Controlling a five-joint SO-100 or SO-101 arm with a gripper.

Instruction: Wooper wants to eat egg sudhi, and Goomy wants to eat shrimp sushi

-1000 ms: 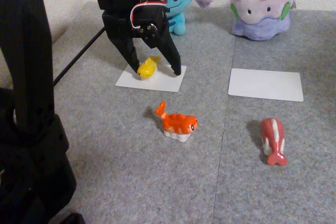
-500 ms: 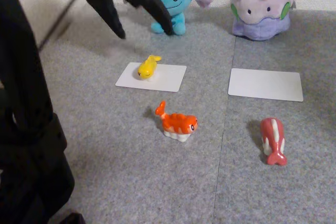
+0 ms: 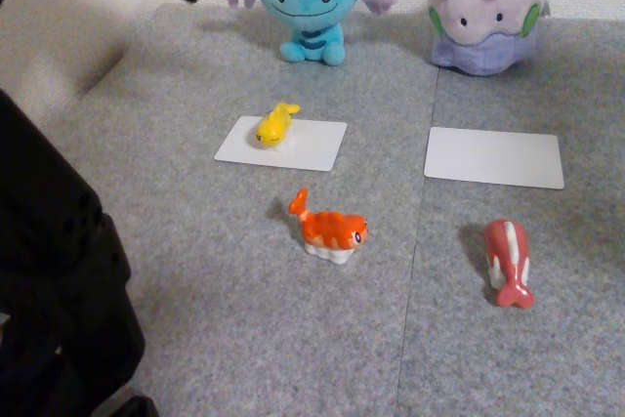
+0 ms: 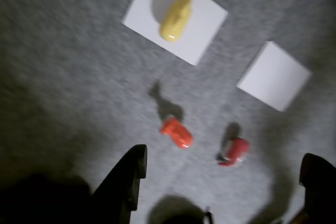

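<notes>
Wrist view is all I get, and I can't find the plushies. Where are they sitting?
Observer: In the fixed view, the blue plush sits just behind the left card, the one with the yellow toy on it.
Operator: And the purple one?
Observer: The lilac plush sits behind the right card, which has nothing on it.
Operator: Which way is the orange toy looking?
Observer: The orange toy stands upright on its white base on the carpet. In the fixed view its eye is toward the right and its tail is up on the left.
</notes>
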